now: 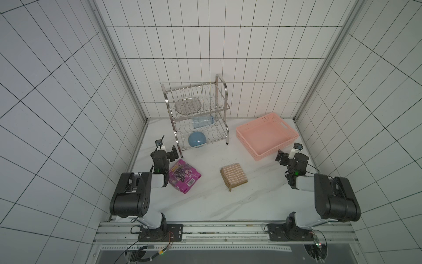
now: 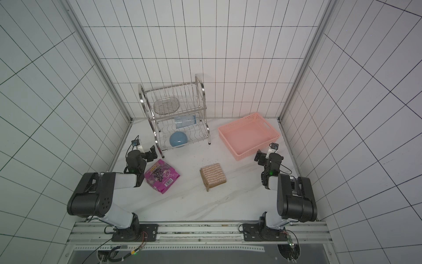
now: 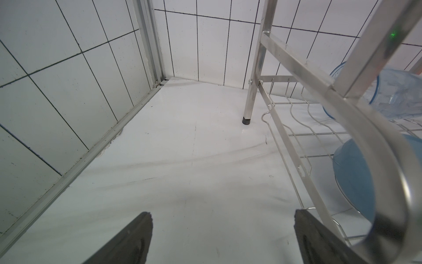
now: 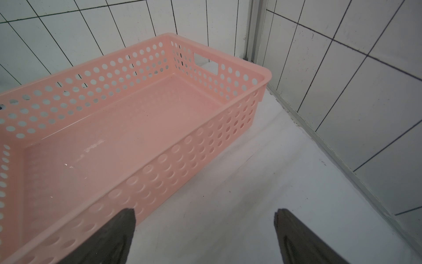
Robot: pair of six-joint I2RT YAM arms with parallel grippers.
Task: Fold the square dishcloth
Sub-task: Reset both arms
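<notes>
Dishcloth (image 1: 233, 176) folded — packet (image 1: 184, 175) print unreadable, barcode (image 1: 191, 182) visible.

tan-brown striped square dishcloth (image 1: 233, 176), folded into a compact square, flat on white tabletop (image 1: 239, 201), mid-scene

Left arm (image 1: 130, 196) and right arm (image 1: 335, 196) folded back; left tool (image 3: 222, 213) and right tool (image 4: 204, 211) spread wide, seemingly tilted downward.
</notes>
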